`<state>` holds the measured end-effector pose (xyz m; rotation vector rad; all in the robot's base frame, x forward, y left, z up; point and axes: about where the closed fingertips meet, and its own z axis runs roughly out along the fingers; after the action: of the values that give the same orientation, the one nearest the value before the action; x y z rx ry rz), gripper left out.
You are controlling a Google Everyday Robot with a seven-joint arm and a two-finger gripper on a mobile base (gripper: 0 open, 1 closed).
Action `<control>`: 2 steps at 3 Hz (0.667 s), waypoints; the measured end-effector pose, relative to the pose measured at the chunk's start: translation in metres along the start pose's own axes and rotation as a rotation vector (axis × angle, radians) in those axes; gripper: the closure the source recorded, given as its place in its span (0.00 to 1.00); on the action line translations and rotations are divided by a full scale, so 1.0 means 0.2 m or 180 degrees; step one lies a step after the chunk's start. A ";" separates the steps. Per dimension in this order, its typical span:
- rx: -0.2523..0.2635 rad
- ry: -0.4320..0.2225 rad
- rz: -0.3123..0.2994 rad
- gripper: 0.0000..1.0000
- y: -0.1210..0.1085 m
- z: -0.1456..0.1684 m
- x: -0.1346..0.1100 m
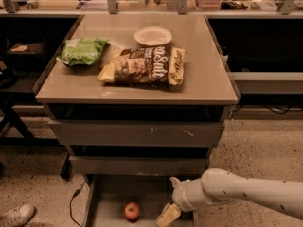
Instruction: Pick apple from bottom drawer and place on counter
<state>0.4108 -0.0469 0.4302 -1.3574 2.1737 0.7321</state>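
1 gripper (168,212) over bottom drawer (112,196), near apple (132,211), rt of it, no contact, opening unclear

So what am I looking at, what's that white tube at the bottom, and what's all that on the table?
That white tube is a robot's arm, coming in from the right. The gripper at its tip sits over the open bottom drawer, to the right of a red apple and apart from it; the apple is not yet picked up. The one camera looks down from in front. On the counter lie a green bag, a brown snack bag and a white bowl.
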 end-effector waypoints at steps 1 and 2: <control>-0.0112 -0.0095 -0.0017 0.00 -0.04 0.25 0.10; -0.0112 -0.0095 -0.0017 0.00 -0.04 0.25 0.10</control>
<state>0.4162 -0.0306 0.3794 -1.3606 2.1427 0.7873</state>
